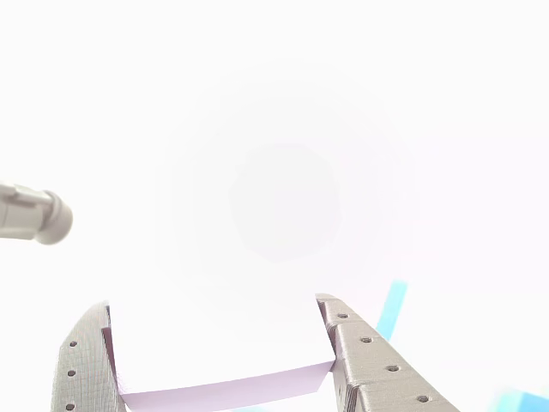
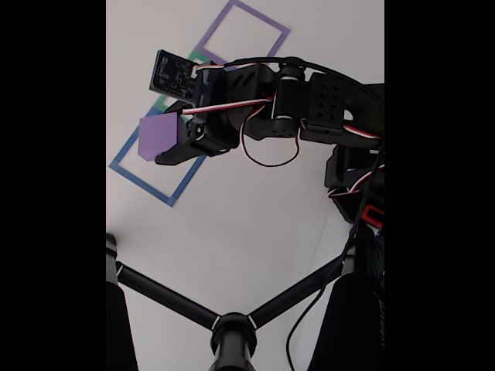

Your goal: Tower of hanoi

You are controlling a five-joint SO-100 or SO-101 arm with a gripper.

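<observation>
Purple block [image 2: 160,136] is sitting clamped between our gripper [image 2: 166,148] fingers, held above the white table [image 2: 255,224]. We are seeing the same block [image 1: 223,390] in the other view, washed out by glare, with a finger [image 1: 373,360] pressing on each side at five and seven o'clock. Under it in the fixed view, a blue taped square [image 2: 147,179] is lying at seven o'clock, a purple taped square [image 2: 246,32] at one o'clock, and a black tripod [image 2: 232,328] is standing at six o'clock.
</observation>
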